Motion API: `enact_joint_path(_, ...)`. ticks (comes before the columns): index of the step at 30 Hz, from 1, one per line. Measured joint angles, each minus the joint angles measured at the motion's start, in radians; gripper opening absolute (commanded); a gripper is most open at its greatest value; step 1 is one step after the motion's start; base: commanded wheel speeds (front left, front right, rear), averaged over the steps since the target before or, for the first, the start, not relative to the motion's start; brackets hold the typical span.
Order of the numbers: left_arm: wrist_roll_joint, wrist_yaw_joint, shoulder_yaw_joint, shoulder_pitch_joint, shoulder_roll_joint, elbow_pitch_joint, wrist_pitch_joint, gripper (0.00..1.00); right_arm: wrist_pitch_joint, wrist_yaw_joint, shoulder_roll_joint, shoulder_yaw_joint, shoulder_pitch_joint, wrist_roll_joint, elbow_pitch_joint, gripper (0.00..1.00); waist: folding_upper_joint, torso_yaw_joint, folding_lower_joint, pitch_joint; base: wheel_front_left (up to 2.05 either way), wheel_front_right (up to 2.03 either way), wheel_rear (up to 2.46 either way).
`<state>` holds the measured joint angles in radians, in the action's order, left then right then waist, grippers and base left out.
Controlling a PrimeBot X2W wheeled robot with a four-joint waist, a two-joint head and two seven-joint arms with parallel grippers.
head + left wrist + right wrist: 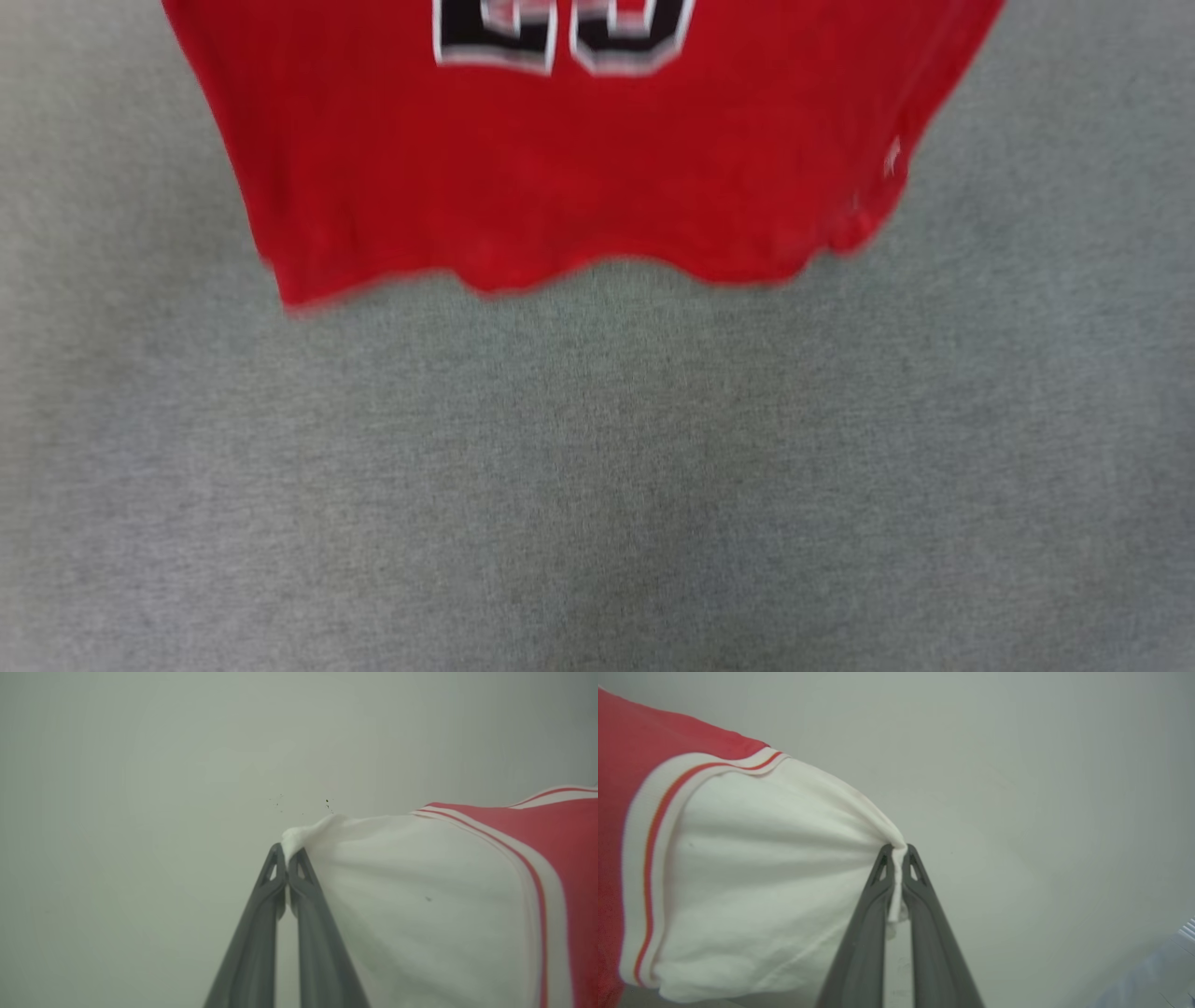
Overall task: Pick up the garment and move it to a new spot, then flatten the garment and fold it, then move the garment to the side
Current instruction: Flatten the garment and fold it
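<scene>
Tension first: with left claw (287, 851) clamped on one white sleeve (411, 896) and right claw (899, 849) on the opposite sleeve (775, 858), lower the garment (560, 159), hung spread above the grey surface (597, 485), evenly and taut, hem (607, 252) landing first.

Blur smears my head view, and its top edge cuts the garment (560, 168) through the black number, leaving me only the digits' lower halves. A white mark (892, 157) by the right hem is too blurred to read. Sleeve cloth pinched inside the left pincer (287, 849) and right pincer (899, 848) is hidden between the fingers. Dark specks (327, 802) beyond are too small to tell. A pale thing (1188, 933) is cut off at a corner.
</scene>
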<state>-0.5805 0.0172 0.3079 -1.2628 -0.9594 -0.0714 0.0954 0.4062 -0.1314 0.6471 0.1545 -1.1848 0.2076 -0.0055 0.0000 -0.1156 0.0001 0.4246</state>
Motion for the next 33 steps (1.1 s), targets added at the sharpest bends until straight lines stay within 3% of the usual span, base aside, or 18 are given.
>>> enact_joint_path(8,0.109,-0.061,0.059,-0.404,0.156,0.327,-0.117,0.00,-0.135,0.000,-0.099,-0.025,-0.301,-0.111,0.237,0.00,0.0001,0.006,0.0001,0.166,0.00,0.00,0.00)
enact_joint_path(16,0.127,-0.090,0.081,-0.545,0.236,0.532,-0.213,0.00,-0.240,0.000,-0.168,-0.066,-0.460,-0.200,0.420,0.00,0.0000,0.027,0.0001,0.269,0.00,0.00,0.00)
enact_joint_path(24,0.077,-0.114,0.125,-0.462,0.329,0.660,-0.290,0.00,-0.318,0.000,-0.211,-0.036,-0.367,-0.235,0.560,0.00,0.0000,0.066,0.0001,0.300,0.00,0.00,0.00)
enact_joint_path(33,0.044,-0.116,0.185,-0.149,0.397,0.695,-0.334,0.00,-0.372,0.000,-0.244,-0.006,-0.133,-0.207,0.629,0.00,0.0000,0.086,0.0000,0.224,0.00,0.00,0.00)
